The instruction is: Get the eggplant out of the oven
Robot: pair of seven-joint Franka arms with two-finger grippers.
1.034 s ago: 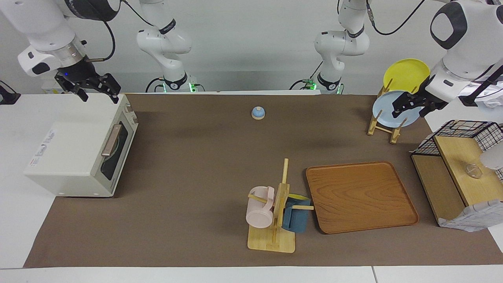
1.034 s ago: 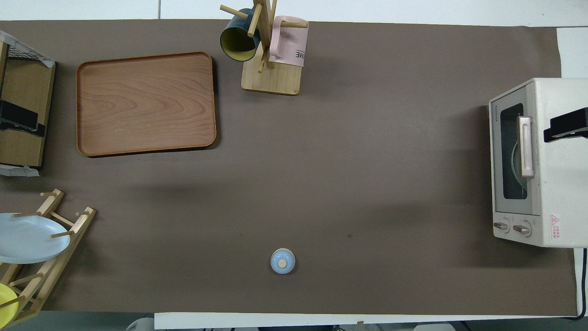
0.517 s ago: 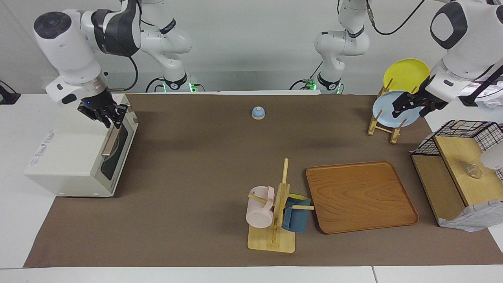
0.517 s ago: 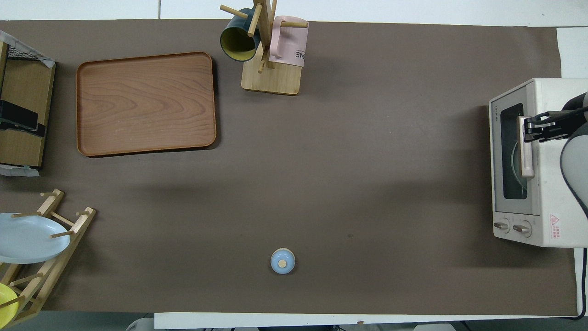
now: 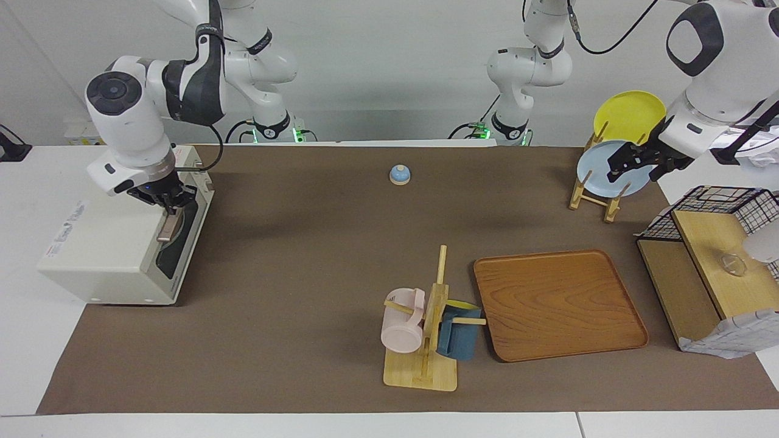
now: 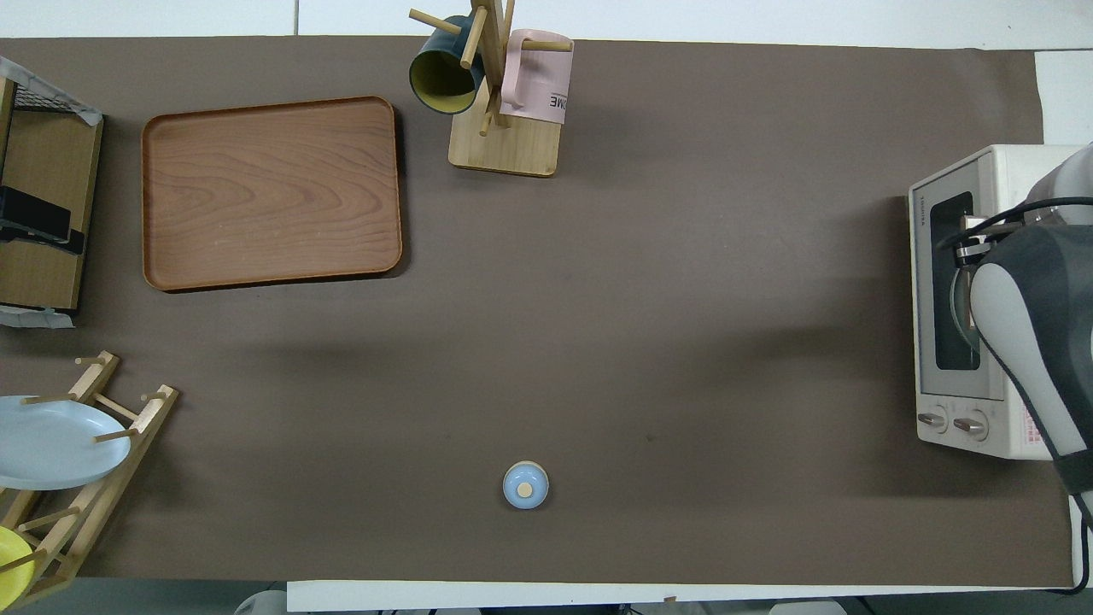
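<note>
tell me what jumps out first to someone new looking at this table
The cream oven at the right arm's end of the table, door shut, with the right gripper down at its tan handle. Next, the big wooden tray beside the mug tree, while the left gripper waits over the wooden shelf unit.

Oven [image 5: 115,240] shut, at the right arm's end of the table.
Cream-white boxy body; dark glass door with tan bar handle [image 5: 168,226], two knobs [image 6: 949,422] at the door's robot-side end. Eggplant not visible.
</note>
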